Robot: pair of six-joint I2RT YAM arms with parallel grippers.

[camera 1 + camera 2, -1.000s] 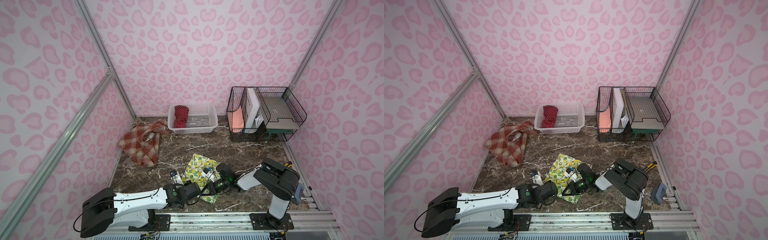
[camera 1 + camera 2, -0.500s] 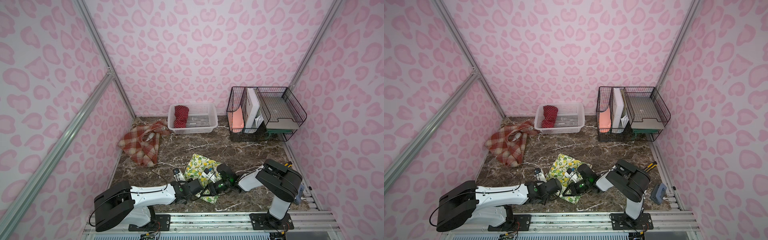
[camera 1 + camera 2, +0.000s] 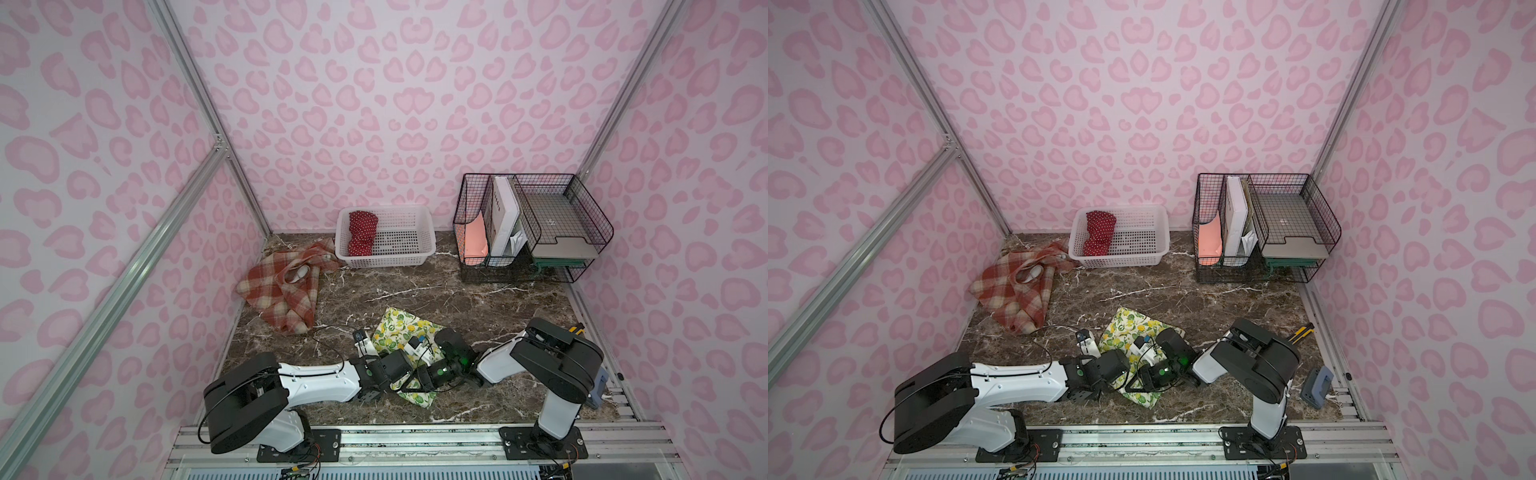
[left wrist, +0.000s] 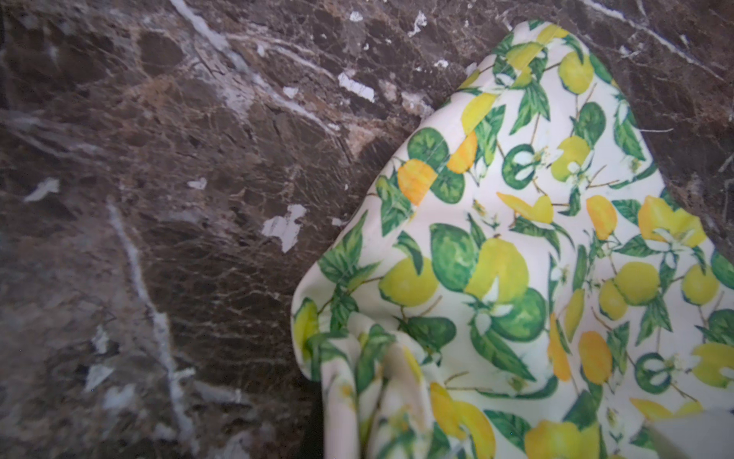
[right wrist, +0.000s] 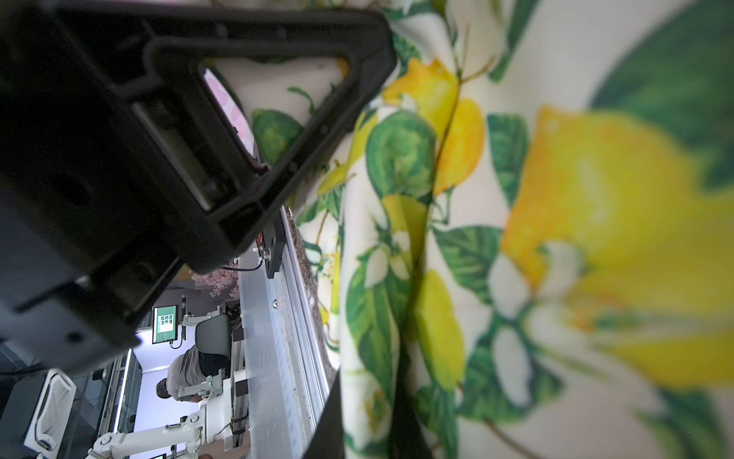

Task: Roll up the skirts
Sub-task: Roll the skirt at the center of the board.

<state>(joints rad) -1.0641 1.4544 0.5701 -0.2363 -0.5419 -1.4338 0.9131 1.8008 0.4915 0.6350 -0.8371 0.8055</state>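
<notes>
- The lemon skirt [image 3: 399, 328] lies unrolled at the front of the bench [image 3: 415, 291], with both claws at its near edge.
- I cannot tell whether the left claw [image 3: 402, 376] or the right claw [image 3: 424, 374] is pinching cloth.
- Risk: the thin cloth slips from one side, and the roll skews or bunches.
- Since a second ago, the left claw has moved in onto the skirt. The plaid skirt [image 3: 286, 295] has not moved.

Lemon skirt [image 3: 397, 330] lies crumpled on marble table [image 3: 457, 291].
</notes>
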